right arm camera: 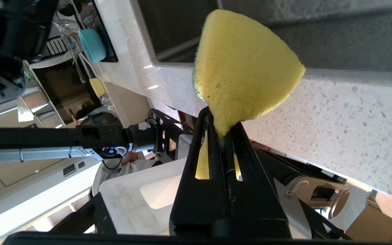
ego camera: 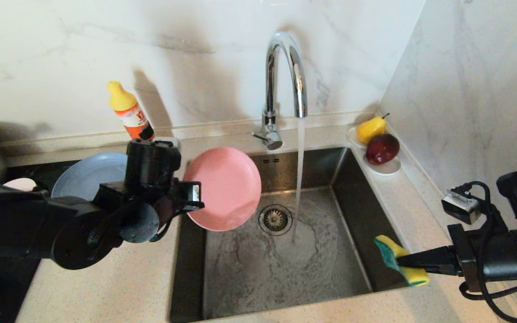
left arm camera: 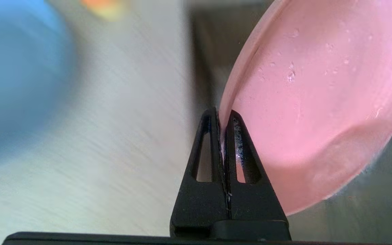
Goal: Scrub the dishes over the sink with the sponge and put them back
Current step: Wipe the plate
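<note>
Salmon-pink plate (ego camera: 227, 188), held tilted over the sink's (ego camera: 352, 251) left edge, is clamped in the left pincer (left arm camera: 224, 119) (hidden in the head view); right pincer (right arm camera: 221, 127) pinches the sponge (ego camera: 400, 260) above the sink's right rim.

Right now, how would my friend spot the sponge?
Find the steel sink with water running. At its right front edge the right gripper pinches the sponge. It is soft yellow with a green layer, unlike the smooth yellow pear behind.

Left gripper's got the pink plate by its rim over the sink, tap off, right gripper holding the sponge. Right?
Not quite: the tap is running; the head view shows water falling into the sink. The rest holds: left gripper pinches the pink plate, right gripper holds the sponge.
</note>
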{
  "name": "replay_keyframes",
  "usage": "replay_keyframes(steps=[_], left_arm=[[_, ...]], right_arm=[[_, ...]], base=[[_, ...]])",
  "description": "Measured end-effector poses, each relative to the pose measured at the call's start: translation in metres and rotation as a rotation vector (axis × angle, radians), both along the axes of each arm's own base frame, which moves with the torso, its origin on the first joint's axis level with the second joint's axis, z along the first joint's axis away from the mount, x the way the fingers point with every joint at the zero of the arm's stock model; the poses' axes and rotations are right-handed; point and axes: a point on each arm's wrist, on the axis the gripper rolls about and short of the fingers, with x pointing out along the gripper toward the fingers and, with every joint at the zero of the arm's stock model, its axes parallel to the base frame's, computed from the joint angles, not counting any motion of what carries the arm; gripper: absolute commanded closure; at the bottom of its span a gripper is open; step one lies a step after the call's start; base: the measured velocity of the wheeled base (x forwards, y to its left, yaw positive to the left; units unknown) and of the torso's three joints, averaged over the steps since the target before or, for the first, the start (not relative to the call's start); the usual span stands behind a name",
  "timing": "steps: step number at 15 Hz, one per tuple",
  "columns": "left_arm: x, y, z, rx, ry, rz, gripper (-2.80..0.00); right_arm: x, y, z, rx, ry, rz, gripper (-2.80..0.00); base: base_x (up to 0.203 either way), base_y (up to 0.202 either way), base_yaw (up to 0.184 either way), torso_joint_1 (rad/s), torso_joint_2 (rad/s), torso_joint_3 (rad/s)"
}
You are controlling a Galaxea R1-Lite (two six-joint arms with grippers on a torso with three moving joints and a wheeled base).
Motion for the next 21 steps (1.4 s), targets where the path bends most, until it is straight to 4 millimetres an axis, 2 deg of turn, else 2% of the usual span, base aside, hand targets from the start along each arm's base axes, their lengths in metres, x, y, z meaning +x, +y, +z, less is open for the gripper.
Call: replay_keyframes(steps=[4,8,11,16,19,21], left_arm=[[-0.01,0.008,0.016,0.022,-0.2,0.014,0.0],[-0.022,0.013,0.018,-0.012,-0.235,-0.015,0.0],[-0.037,0.017,0.022,-0.066,-0.231,-0.104,0.0],[-0.065,0.024,0.018,-0.202,-0.051,-0.287,0.0],[-0.09,0.028,0.01,-0.208,0.115,-0.462,0.0],[-0.098,0.028,0.008,-0.164,0.122,-0.507,0.0]], right_arm=[[-0.001,0.002,0.0,0.003,0.004,0.006,0.0],[-0.006,0.002,0.006,0.009,-0.008,0.007,0.0],[-0.009,0.005,0.012,0.014,-0.028,0.026,0.0],[-0.019,0.031,0.031,0.019,-0.078,0.151,0.0],[-0.024,0.058,0.047,0.021,-0.09,0.27,0.0],[-0.026,0.078,0.058,0.011,-0.098,0.345,0.0]], base=[[0.0,0.0,0.0,0.0,0.0,0.0],[0.0,0.0,0.0,0.0,0.0,0.0],[0.0,0.0,0.0,0.0,0.0,0.0],[0.0,0.0,0.0,0.0,0.0,0.0],[0.0,0.0,0.0,0.0,0.0,0.0],[0.0,0.0,0.0,0.0,0.0,0.0]])
